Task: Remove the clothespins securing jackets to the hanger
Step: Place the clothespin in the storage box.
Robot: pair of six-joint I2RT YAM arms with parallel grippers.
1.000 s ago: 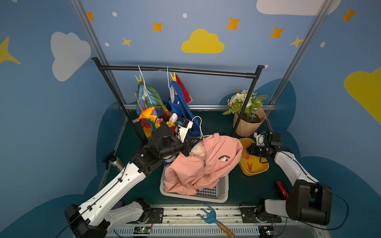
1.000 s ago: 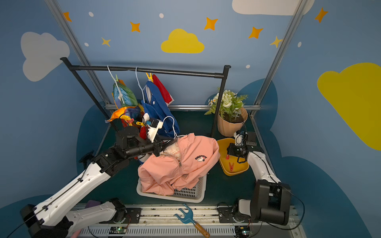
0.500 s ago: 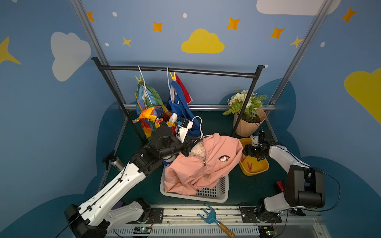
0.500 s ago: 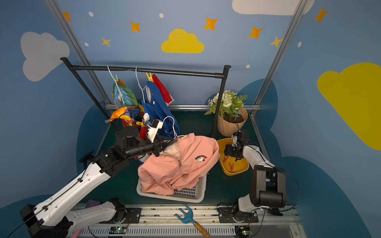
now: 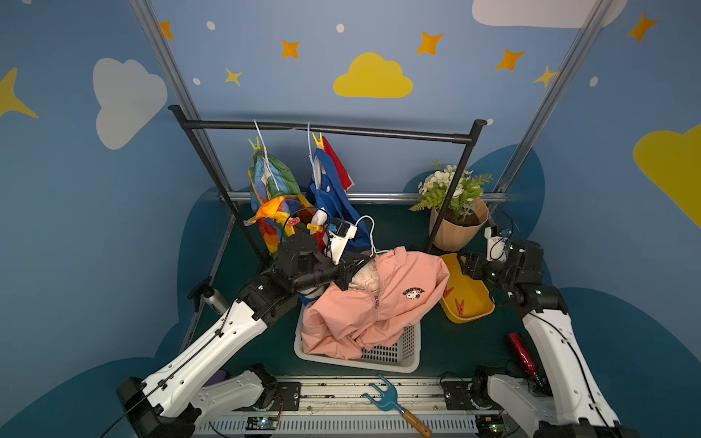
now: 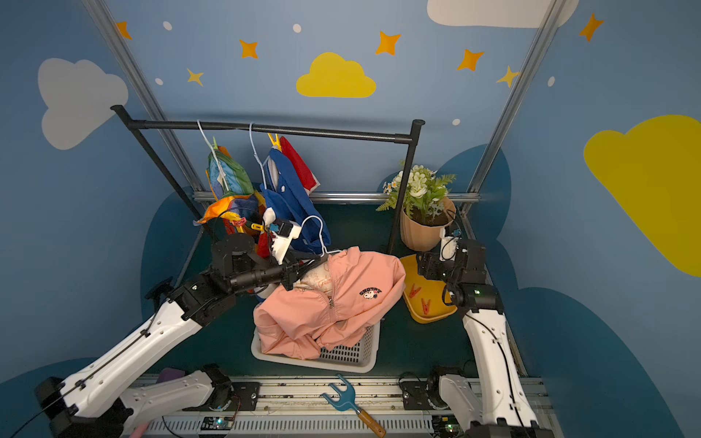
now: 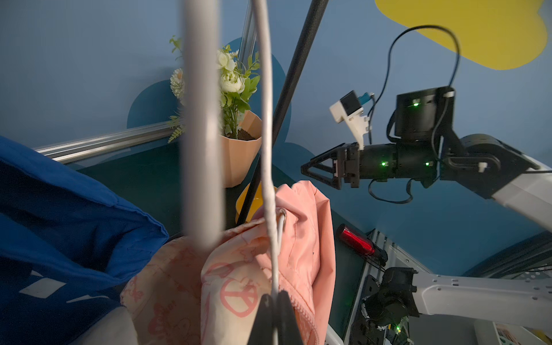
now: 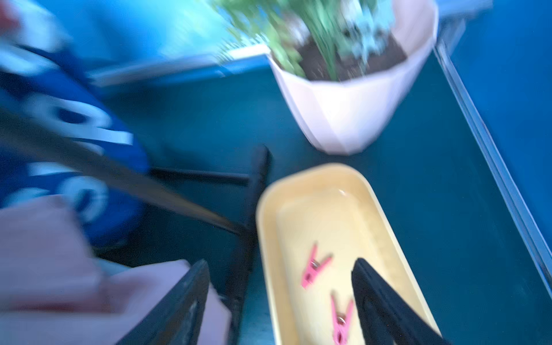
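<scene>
Tabletop (image 5: pixel 402 231) teal, walls (image 5: pixel 265 57) cloud-painted blue, left jaws clamping hanger (image 7: pixel 266 119), right jaws apart.

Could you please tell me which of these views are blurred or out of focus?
Right wrist view: motion-smeared, the flower pot and blue jacket streaked, though the two pink clothespins in the yellow tray are legible. Left wrist view: the white hanger near the lens is out of focus; the pink jacket is sharp. Both top views: crisp throughout.
</scene>
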